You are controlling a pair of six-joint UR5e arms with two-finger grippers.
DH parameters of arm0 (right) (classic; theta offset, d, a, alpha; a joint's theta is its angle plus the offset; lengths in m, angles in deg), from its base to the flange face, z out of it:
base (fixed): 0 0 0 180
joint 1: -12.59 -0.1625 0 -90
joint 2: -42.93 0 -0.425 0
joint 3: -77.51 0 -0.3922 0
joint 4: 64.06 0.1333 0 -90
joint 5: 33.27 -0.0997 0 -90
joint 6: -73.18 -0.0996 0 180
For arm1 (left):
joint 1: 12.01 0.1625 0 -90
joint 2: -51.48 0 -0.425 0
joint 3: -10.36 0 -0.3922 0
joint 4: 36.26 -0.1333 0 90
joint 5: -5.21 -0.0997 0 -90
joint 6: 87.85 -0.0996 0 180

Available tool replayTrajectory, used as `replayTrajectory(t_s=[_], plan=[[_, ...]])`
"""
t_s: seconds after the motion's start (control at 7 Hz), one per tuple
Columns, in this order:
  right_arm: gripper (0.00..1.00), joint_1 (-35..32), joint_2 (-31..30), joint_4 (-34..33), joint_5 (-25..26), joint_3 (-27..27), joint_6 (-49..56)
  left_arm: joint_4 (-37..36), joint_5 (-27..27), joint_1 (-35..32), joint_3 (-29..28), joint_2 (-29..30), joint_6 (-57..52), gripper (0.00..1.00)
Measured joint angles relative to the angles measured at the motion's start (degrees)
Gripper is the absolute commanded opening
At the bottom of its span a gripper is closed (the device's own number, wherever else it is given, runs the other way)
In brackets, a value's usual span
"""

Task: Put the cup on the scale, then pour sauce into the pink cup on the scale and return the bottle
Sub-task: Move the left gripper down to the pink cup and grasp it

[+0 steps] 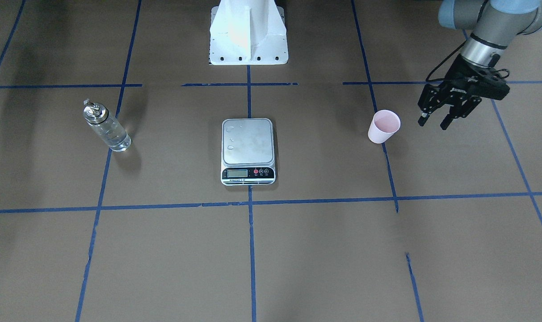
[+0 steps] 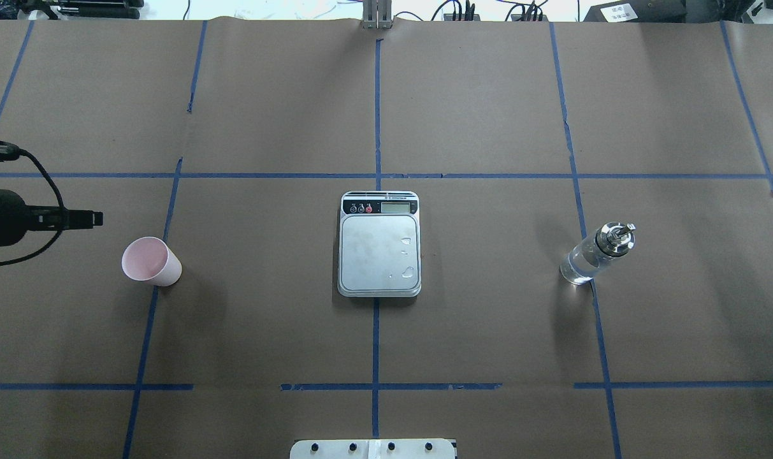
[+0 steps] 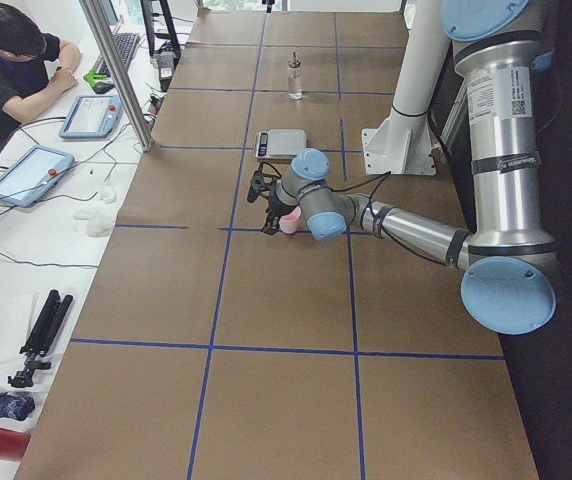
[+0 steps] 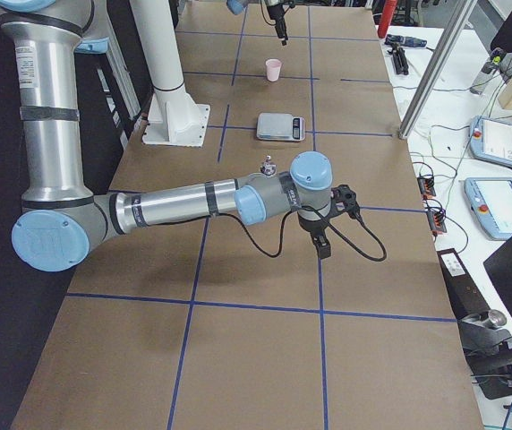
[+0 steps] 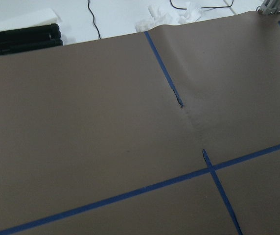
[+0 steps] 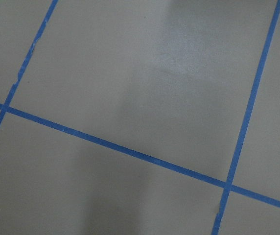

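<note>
- Overhead exterior and front-facing views show a brown tabletop [image 1: 320, 250] gridded with blue tape [image 1: 251, 250]. I judge the first step is in hand, with the cup not yet grasped.
- Left end effector [image 1: 434, 123] hangs near the cup, fingers partly open and holding nothing. Next it would need to straddle the cup's wall and close gently.
- Right end effector [image 4: 320, 249]: it is fully open.
- Scale [image 1: 248, 143] sits at the centre, display facing away from the robot.
- Bottle [image 1: 106, 127] stands upright, long axis vertical, cap up, well apart from the scale.
- Cup [image 1: 384, 127] stands on the tabletop, mouth up, between scale and left end effector.
</note>
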Motion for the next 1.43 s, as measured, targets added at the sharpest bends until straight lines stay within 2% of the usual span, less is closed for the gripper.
replayTrajectory(t_s=[0.29, 0.43, 0.71, 0.86, 1.0, 1.43], plan=[[1.00, 0.0, -0.3, 0.0, 0.0, 0.0, 0.0, -1.0, -3.3, 5.5, -0.4, 1.6, 4.0, 0.69], [1.00, 0.0, -0.4, 0.0, 0.1, 0.1, 0.0, -1.7, -4.2, 7.0, -0.5, 2.4, 4.7, 0.64], [1.00, 0.0, -0.7, 0.7, 0.1, 0.1, 0.0, -2.3, -5.6, 8.5, -1.0, 2.6, 5.1, 0.39], [1.00, 0.0, -1.0, 1.1, 0.1, 0.1, 0.0, -2.3, -6.2, 8.7, -1.4, 2.5, 5.1, 0.13], [1.00, 0.0, -1.2, 1.2, 0.1, 0.1, -0.1, -2.3, -6.6, 8.8, -1.8, 2.4, 5.2, 0.00], [1.00, 0.0, -1.4, 1.4, 0.1, 0.1, 0.0, -2.4, -6.9, 8.8, -1.4, 2.5, 4.9, 0.00]])
